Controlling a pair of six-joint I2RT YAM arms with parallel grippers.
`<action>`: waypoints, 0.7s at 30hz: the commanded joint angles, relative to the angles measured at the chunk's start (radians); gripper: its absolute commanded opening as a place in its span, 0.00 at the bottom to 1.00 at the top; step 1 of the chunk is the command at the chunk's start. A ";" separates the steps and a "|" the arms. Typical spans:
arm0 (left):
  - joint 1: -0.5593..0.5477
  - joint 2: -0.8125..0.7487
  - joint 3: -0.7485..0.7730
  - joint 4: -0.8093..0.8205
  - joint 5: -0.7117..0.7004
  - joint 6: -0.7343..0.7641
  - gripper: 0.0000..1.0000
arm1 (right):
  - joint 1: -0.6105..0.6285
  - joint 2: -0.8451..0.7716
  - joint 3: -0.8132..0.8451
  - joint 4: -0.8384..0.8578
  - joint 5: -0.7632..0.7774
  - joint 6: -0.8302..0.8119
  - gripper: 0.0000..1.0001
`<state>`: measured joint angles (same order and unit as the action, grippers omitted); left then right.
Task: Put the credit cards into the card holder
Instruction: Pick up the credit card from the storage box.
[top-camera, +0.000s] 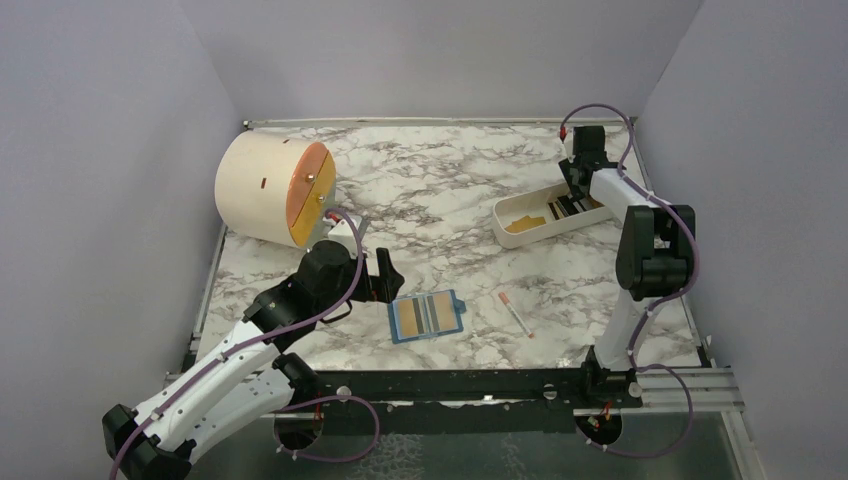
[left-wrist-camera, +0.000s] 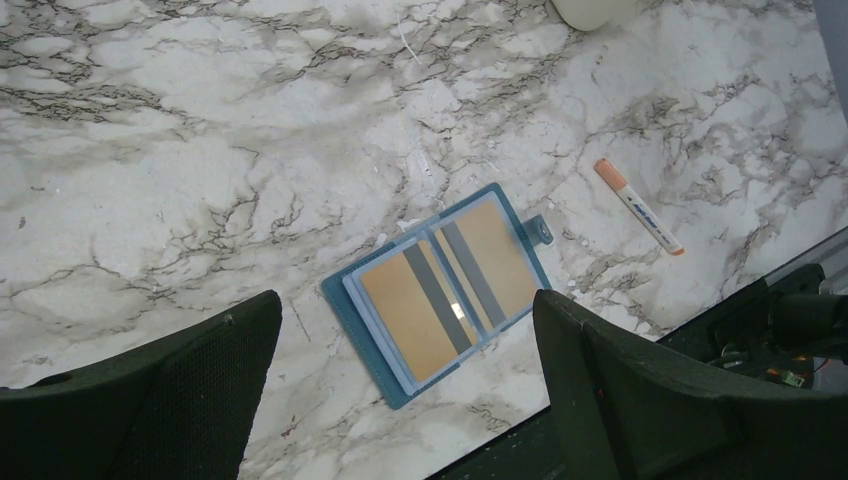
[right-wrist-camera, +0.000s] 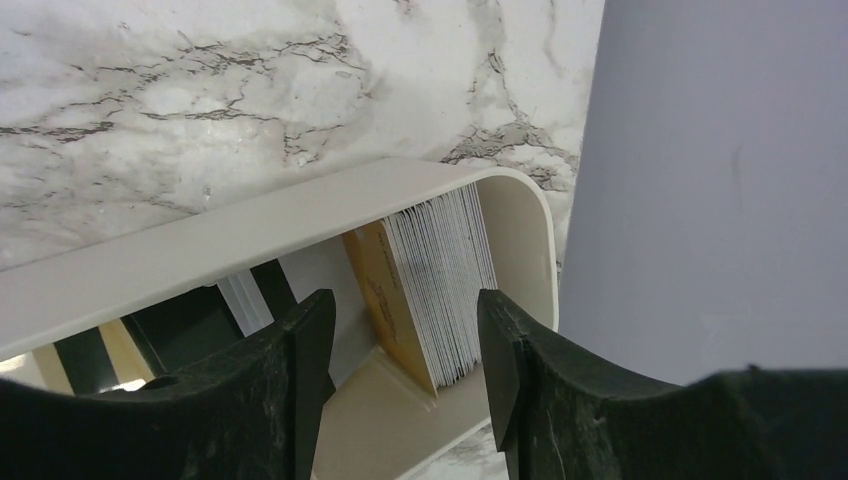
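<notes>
Near card holder (left-wrist-camera: 440, 290), L gripper (left-wrist-camera: 405, 305) jaws wide; R gripper (right-wrist-camera: 405, 300) spread over credit cards (right-wrist-camera: 440, 285).

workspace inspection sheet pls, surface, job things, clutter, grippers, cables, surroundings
Surface: marble-patterned table, no spills seen.
Job's things: card holder lying open near the front edge, two gold cards showing inside; card stack standing on edge in the white tray.
Clutter: pen-like stick right of the holder; cream drum on its side, far left.
Grippers: left gripper open, empty, above the holder; right gripper open, at the card stack.
Cables: purple cables looped along both arms.
Surroundings: plain walls on three sides.
</notes>
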<state>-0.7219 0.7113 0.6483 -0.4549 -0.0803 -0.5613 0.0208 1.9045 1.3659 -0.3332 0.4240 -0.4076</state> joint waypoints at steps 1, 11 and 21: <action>-0.001 -0.001 0.027 -0.019 -0.046 -0.002 0.99 | -0.019 0.027 0.013 0.059 -0.014 -0.045 0.53; -0.001 -0.006 0.024 -0.020 -0.054 -0.004 0.99 | -0.056 0.045 0.023 0.057 -0.016 -0.056 0.42; -0.001 -0.019 0.018 -0.022 -0.067 -0.010 0.99 | -0.060 0.062 0.010 0.062 -0.055 -0.067 0.44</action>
<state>-0.7219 0.7059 0.6483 -0.4709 -0.1181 -0.5671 -0.0330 1.9381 1.3659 -0.3103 0.3977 -0.4564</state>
